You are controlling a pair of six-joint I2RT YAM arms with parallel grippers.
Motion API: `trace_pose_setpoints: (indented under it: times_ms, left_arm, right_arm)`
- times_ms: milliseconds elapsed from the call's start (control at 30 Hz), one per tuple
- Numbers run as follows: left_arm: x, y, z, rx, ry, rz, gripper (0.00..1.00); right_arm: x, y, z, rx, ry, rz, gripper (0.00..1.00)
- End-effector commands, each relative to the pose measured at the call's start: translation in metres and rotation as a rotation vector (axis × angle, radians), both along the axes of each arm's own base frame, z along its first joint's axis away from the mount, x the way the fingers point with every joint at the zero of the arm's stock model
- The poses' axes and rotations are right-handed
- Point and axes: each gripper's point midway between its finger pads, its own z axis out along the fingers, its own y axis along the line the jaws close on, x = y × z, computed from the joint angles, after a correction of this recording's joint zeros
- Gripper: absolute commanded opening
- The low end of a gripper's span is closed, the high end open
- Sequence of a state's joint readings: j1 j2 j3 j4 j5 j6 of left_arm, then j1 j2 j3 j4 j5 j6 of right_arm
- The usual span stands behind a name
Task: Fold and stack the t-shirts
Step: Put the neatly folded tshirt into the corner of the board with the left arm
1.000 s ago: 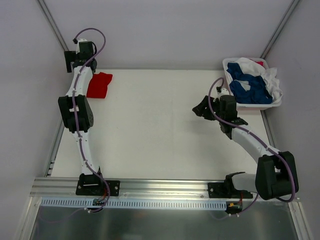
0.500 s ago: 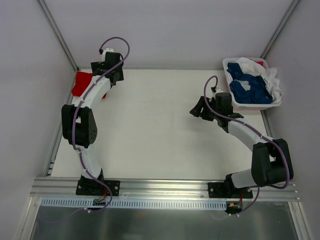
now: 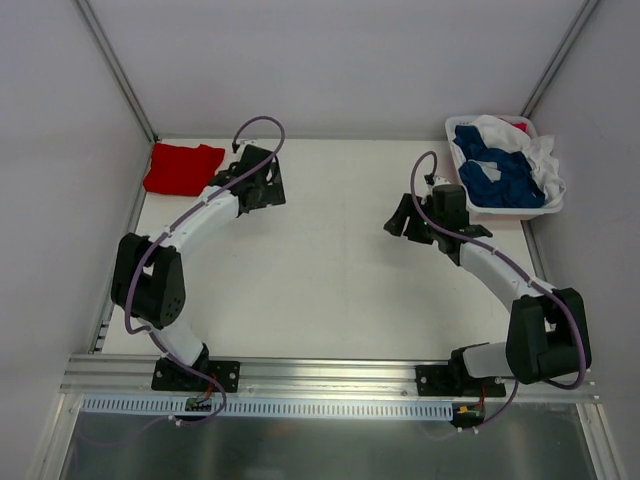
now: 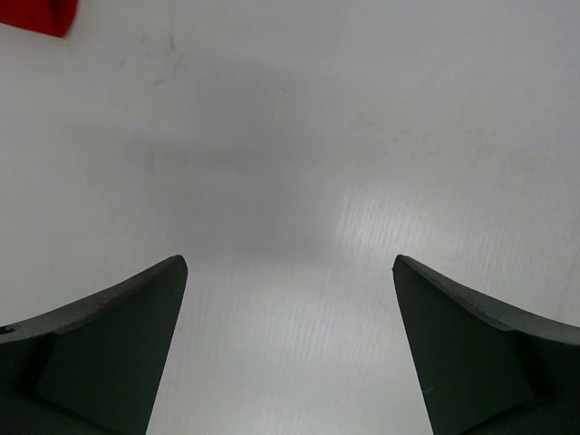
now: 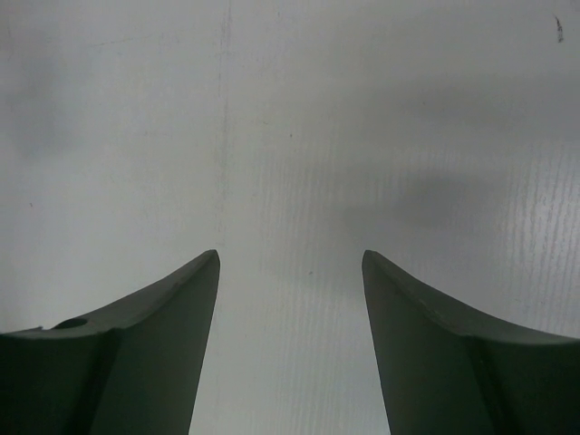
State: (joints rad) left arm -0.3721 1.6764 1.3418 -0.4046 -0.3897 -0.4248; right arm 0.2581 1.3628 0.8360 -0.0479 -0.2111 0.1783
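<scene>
Well, the red t-shirt point(image 3: 182, 168) lies on the counter point(image 3: 320, 280), with the left pincer point(image 3: 262, 185) near it, jaws wide apart and empty. Well apart from that shirt, the right pincer point(image 3: 403, 218) (spread too, holding nothing) hovers near the basket point(image 3: 510, 212) of blue and white t-shirts point(image 3: 500, 170).

White table point(image 3: 330, 270), faintly scuffed. White plastic basket point(image 3: 508, 213) stands at its far right corner. Metal rail point(image 3: 330, 368) runs along the near edge.

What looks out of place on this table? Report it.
The white basket at the far right corner is overfull: a white t-shirt drapes over its rim. The red t-shirt lies folded at the far left.
</scene>
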Motion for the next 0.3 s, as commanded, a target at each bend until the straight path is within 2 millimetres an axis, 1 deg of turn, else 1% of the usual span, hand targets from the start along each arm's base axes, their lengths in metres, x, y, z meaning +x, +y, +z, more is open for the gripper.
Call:
trace_pose_setpoints:
  times_ms: [0, 33, 100, 133, 167, 233, 267]
  left_arm:
    - [-0.014, -0.028, -0.003, -0.08, 0.015, -0.039, 0.99]
    - [-0.016, -0.036, -0.003, -0.075, 0.014, -0.055, 0.99]
    - [-0.016, -0.042, -0.005, -0.078, 0.018, -0.064, 0.99]
    - [-0.017, -0.049, -0.004, -0.087, 0.018, -0.084, 0.99]
    - [-0.017, -0.052, -0.005, -0.087, 0.021, -0.09, 0.99]
    - [-0.017, -0.058, -0.002, -0.094, 0.018, -0.108, 0.99]
    - [-0.018, -0.062, -0.002, -0.097, 0.018, -0.119, 0.99]
  right_arm:
    - [0.005, -0.002, 0.02, -0.01, -0.04, -0.023, 0.68]
    - [0.005, -0.003, 0.02, -0.01, -0.037, -0.027, 0.68]
    - [0.005, -0.001, 0.019, -0.006, -0.031, -0.022, 0.68]
    - [0.005, -0.002, 0.018, -0.014, -0.029, -0.026, 0.67]
    - [0.005, -0.004, 0.018, -0.024, -0.032, -0.034, 0.66]
    - [0.005, -0.005, 0.023, -0.031, -0.051, -0.036, 0.66]
    - [0.005, -0.006, 0.024, -0.032, -0.054, -0.042, 0.68]
